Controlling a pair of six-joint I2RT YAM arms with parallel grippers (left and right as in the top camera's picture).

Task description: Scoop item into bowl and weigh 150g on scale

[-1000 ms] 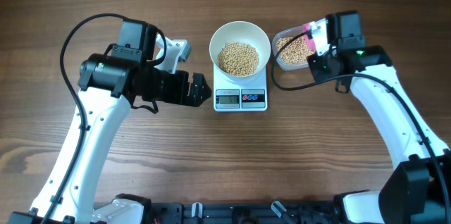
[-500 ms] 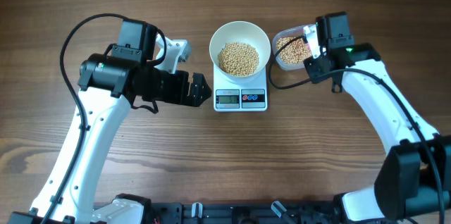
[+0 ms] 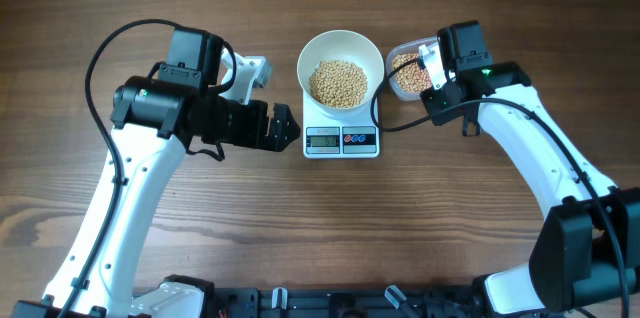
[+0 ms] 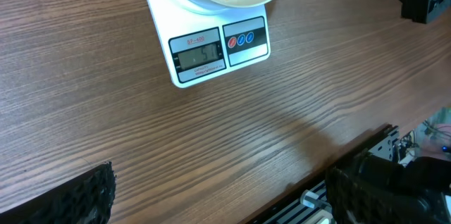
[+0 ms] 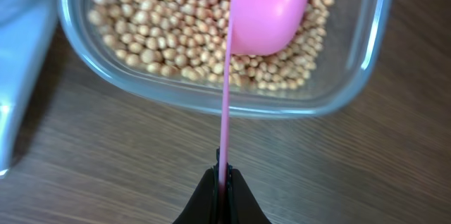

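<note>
Since 1 second earlier the right arm (image 3: 540,158) has swung leftward, so its wrist now sits over the right end of the clear plastic tub (image 3: 398,53) rather than beside it; the left arm (image 3: 150,108), the bowl and the scale lie as they did. The right fingers (image 5: 208,197) are pressed together on the thin handle of a pink spoon (image 5: 271,5), which shows edge-on in the right wrist view, its scoop end lying over the beans (image 5: 155,34) in the tub. The white bowl (image 3: 306,58) stands on the white scale (image 3: 341,139) at the middle of the wooden surface (image 3: 320,238), just left of the tub, and holds a mound of the same tan beans. On the scale's front edge, the grey display shows digits too blurred to read, with 3 round buttons, one red and two blue, beside it. The left fingers (image 4: 77,196) are spread wide with nothing between them, pointing toward the scale's left side but apart from it.
</note>
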